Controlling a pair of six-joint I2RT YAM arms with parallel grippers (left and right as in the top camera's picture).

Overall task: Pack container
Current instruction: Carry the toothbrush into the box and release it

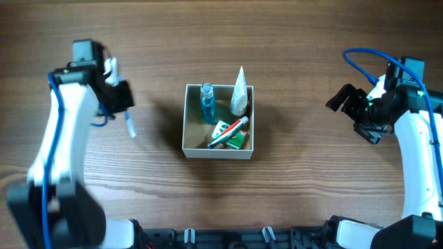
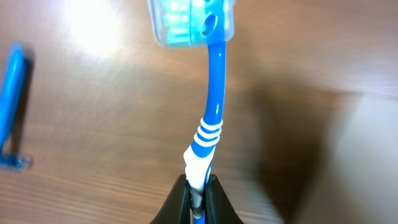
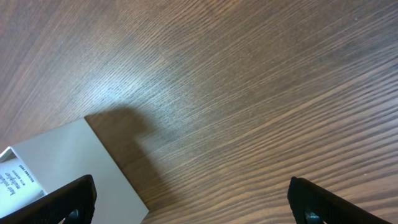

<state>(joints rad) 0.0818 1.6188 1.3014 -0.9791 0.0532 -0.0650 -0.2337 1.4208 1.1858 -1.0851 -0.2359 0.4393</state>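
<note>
Container [image 1: 218,153] is sitting mid-worktop [image 1: 297,200], square and open-topped, with white walls and a tan inside. Four items are lying inside it:
- a blue bottle [image 1: 207,104] is resting in the far left corner
- a white tube [image 1: 239,93] is leaning in the far right corner, its tip poking past the far wall
- a red-and-white tube is lying across a green-and-white pack in the near half

Left gripper [image 1: 121,97] is hovering well left of the container, above the wood. Its jaws are pinching a blue-and-white toothbrush [image 1: 130,126] by the handle end. In the left wrist view the gripper [image 2: 198,193] is closing tight on the white part of the toothbrush [image 2: 212,106]. The shaft is running straight away from the fingers, and a clear cap [image 2: 191,22] is covering the brush head. The pale blur at that view's right edge is too soft to identify.

Right gripper [image 1: 349,114] is hanging well right of the container, holding nothing. In the right wrist view the gripper [image 3: 193,211] is standing wide open, one dark fingertip at each lower corner and bare wood grain between them. A corner of the container [image 3: 81,162] is showing at lower left, its white wall casting a shadow on the worktop [image 3: 249,81]. Some printed text is showing at the left edge, too small to read.
</note>
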